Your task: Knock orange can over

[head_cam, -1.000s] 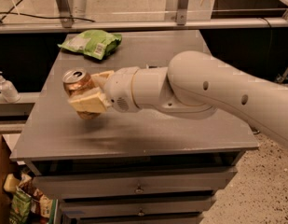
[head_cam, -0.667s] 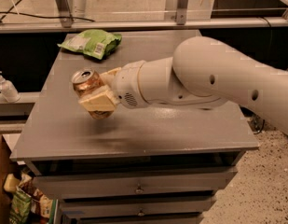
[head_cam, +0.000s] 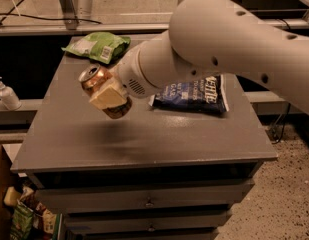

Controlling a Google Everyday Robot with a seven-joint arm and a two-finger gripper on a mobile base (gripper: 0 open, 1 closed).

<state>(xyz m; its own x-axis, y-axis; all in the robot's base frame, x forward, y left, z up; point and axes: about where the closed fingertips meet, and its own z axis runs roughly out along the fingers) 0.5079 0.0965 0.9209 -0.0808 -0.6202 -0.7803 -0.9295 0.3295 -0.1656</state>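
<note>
Above the table (head_cam: 144, 136), gripper (head_cam: 107, 95) holds the orange can (head_cam: 95, 78), now tilted further

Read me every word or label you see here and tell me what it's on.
"ETTLE", partly hidden by the arm: on the blue chip bag.
Smaller white print on that bag: too blurred to read.
Label on the green chip bag: unreadable.
Script on the orange can, held by the gripper above the table: unreadable.

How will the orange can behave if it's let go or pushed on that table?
The orange can is a smooth cylinder, so on its side it would probably roll. Tilted in the gripper above the left half of the table, it seems light for its size. Its thin-looking metal wall may dent if squeezed hard.
</note>
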